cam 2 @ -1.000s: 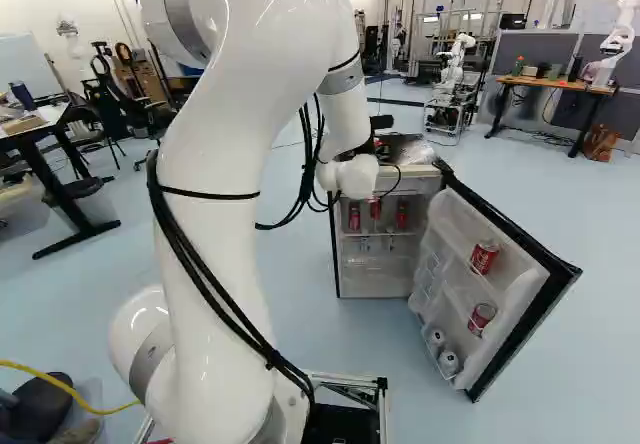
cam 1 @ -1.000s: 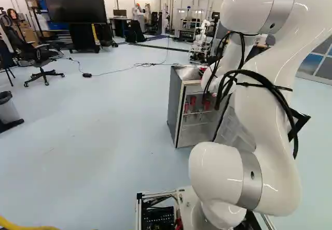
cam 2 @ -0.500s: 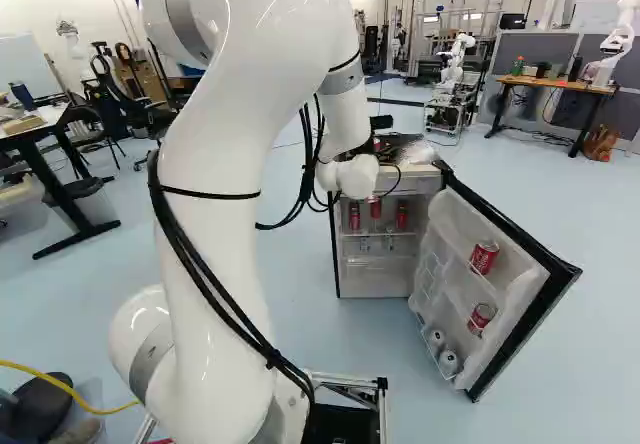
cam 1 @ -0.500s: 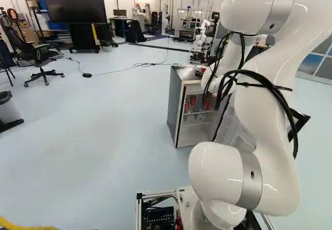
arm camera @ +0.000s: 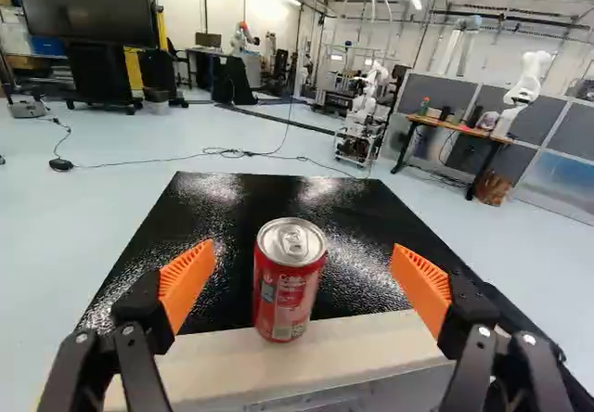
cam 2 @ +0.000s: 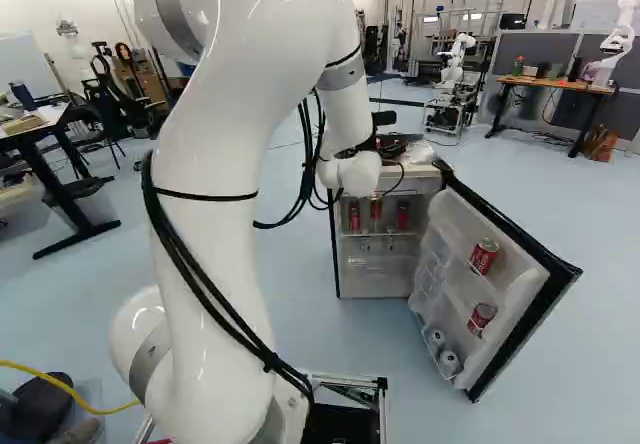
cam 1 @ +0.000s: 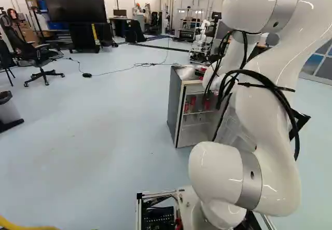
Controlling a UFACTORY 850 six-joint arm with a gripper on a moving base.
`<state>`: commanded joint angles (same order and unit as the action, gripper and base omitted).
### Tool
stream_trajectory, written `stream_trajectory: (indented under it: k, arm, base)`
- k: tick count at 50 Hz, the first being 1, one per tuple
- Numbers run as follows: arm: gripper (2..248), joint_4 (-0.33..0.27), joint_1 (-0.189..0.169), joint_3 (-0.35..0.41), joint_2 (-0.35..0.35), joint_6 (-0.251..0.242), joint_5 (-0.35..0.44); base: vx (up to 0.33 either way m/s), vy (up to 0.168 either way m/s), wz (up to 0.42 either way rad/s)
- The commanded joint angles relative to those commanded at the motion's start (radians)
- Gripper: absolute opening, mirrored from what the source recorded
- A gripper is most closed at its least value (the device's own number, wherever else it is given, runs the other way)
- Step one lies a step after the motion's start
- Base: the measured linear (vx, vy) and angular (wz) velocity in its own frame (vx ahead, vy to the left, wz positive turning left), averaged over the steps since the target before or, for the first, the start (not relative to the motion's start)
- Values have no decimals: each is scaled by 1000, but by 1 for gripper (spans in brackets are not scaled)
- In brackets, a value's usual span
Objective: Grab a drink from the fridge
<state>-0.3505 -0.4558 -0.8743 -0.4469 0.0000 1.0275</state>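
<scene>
Tool is wide, with the can upright between its orange pads, on top of the fridge near the front edge. Looks like a grab or a release tbh; either way, move straight, no sideways sweep, or it could tip.

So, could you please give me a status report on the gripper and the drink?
Gripper open, not touching the red can between its fingers. Can upright near edge of fridge top. Nothing visible blocking the grip.
</scene>
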Motion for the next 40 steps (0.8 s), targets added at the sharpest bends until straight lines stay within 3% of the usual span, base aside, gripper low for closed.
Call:
stream_trajectory:
  k: [40]
  arm:
    - [247,0,-122,21,96,0,0]
  base:
    - [0,0,0]
